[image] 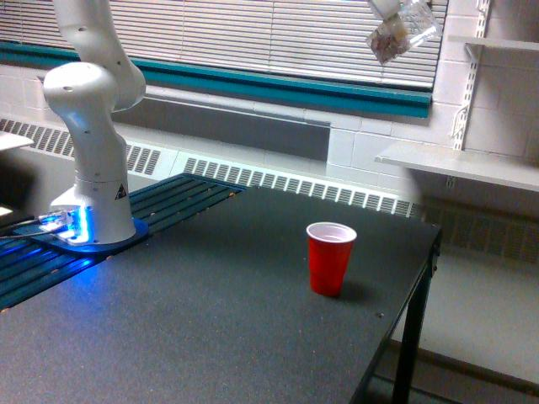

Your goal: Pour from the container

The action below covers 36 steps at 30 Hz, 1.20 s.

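Container [402, 32] first: we find the small clear cup at the top of the frame, right of centre, hanging high in front of the window blinds [253, 34]. It is tilted, and brownish-pink bits show bunched at its lower left end. Only a scrap of the gripper [389, 8] shows at the top edge where it meets the container; we take it to be clamped on the cup, but its fingers are cut off by the frame and we cannot tell how they stand.

We judge the pour to be at its carrying or early tipping stage. No stream or falling bits are visible. The red cup [330, 257] stands upright and open-mouthed on the dark table [210, 320], lower centre-right, well below the container and somewhat to its left. Next, we reckon, the container must come down and line up over that mouth before tipping further; from this height the bits could scatter or knock the light cup over.

Around: the arm's white base [93, 194] glows blue at mid-left, well apart. A white shelf [459, 164] juts out at right. Nothing stands between container and cup.
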Each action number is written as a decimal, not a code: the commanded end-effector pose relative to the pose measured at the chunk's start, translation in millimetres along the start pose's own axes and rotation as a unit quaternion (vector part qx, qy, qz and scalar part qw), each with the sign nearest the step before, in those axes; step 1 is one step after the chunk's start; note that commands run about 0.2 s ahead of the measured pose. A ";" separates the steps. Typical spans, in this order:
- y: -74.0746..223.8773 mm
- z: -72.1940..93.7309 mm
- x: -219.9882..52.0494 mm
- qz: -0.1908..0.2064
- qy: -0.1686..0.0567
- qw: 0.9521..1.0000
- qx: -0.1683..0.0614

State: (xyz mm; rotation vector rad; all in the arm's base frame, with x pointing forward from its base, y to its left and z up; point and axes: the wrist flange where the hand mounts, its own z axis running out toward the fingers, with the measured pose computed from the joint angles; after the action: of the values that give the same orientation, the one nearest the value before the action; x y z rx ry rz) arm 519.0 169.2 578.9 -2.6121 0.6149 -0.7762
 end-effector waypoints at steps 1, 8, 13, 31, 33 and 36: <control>-6.1 2.5 -6.6 0.001 0.002 1.000 0.003; -0.5 5.7 -7.8 0.011 0.005 1.000 0.002; 9.0 8.1 -7.7 0.019 0.007 1.000 -0.003; 78.3 11.0 -16.1 0.050 0.002 0.997 -0.059; 87.3 11.5 -17.8 0.056 -0.001 0.996 -0.063; 101.8 12.6 -19.8 0.064 -0.004 0.995 -0.073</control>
State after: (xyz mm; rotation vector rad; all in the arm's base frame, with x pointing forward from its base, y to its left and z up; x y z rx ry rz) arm 487.9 113.0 525.5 -2.6695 0.7989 -0.7306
